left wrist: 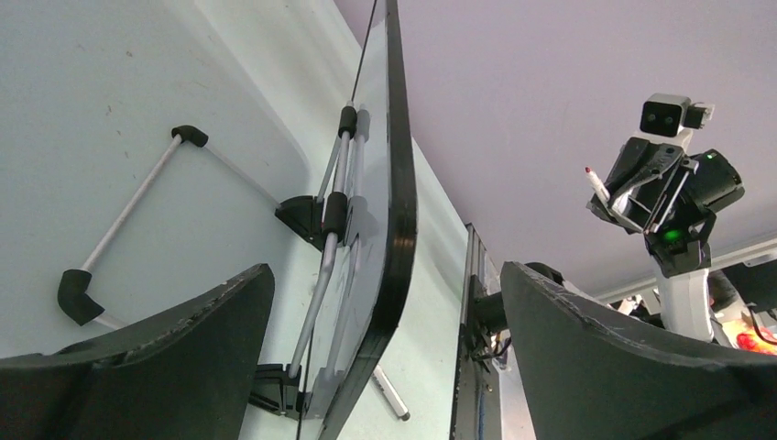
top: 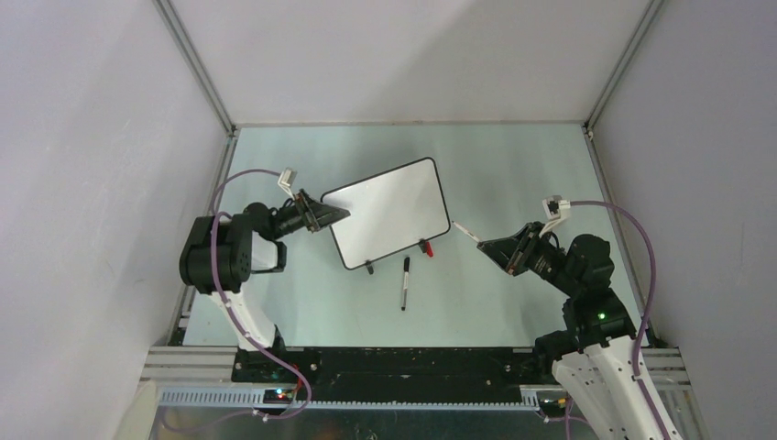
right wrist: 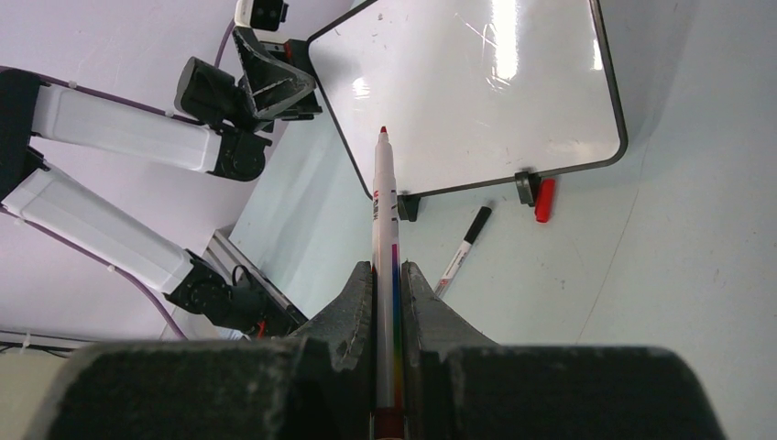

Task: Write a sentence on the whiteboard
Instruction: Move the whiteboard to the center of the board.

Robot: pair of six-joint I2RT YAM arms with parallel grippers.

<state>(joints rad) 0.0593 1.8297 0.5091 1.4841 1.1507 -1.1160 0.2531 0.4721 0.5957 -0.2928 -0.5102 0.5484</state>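
1 whiteboard stands landscape, facing near-right.

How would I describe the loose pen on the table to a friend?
Start at the whiteboard standing mid-table and look just in front of its lower edge. The loose pen lies flat there, slim, white, black-capped; the other marker is red-tipped and clamped in the right end effector, and the red cap nearby is stubby.
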